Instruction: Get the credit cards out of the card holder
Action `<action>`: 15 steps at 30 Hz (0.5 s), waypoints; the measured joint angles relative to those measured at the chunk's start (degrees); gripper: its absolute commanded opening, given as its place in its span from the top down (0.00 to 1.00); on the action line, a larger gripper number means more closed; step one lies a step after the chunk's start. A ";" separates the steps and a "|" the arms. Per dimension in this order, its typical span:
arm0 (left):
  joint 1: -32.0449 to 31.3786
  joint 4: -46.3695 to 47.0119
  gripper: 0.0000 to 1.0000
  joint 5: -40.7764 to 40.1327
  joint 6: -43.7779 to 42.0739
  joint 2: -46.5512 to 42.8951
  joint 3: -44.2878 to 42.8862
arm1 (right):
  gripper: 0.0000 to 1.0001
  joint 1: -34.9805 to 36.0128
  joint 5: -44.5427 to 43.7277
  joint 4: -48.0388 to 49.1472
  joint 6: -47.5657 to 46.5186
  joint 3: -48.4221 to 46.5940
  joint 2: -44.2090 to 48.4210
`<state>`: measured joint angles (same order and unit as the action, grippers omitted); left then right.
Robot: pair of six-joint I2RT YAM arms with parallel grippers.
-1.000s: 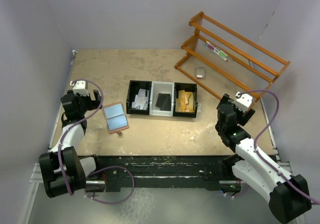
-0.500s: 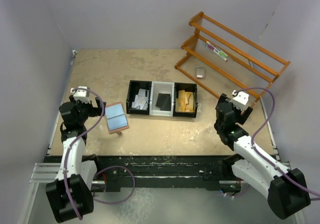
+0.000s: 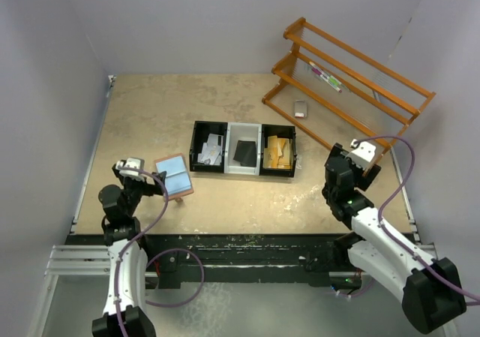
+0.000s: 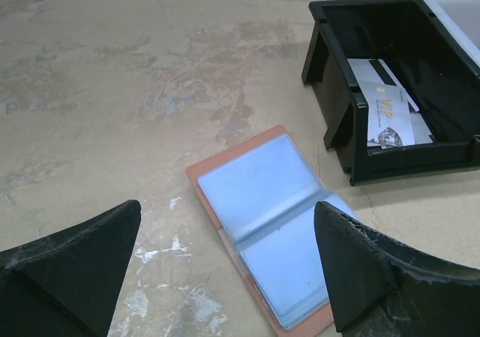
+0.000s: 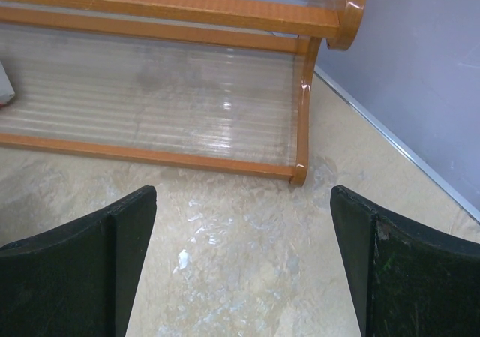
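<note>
Mottled tabletop (image 3: 150,112), flat card holder (image 4: 266,221); left end effector (image 4: 226,208), right end effector (image 5: 244,192): gaping, empty

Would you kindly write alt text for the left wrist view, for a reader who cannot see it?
An open reddish-brown card holder with a light blue lining lies flat on the beige table, framed between the wide-open jaws of the left gripper. Beyond it to the right stands a black bin holding white cards.

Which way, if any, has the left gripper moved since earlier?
Yes. The left gripper drew back toward the near edge: it was level with the bins, now nearer than them.
</note>
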<state>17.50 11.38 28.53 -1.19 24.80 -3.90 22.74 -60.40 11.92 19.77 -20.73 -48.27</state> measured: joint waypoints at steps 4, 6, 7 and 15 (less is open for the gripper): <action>0.00 0.04 0.01 0.31 -0.02 -0.92 1.46 | 0.00 0.00 1.22 0.44 -0.11 1.01 -0.85; 0.00 -0.11 0.01 0.37 -0.02 -1.05 1.68 | 0.00 0.02 2.29 0.61 -0.55 1.33 -1.62; 0.00 -0.09 0.01 0.42 -0.02 -1.07 1.73 | 0.00 0.02 2.93 0.66 -0.81 1.44 -1.84; 0.00 0.17 0.01 0.33 0.00 -0.33 1.79 | 0.00 1.01 4.76 4.00 -3.06 2.38 -3.72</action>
<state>17.50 11.55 28.86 -1.19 24.47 -2.11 23.75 -55.64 15.92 16.71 -18.35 -51.99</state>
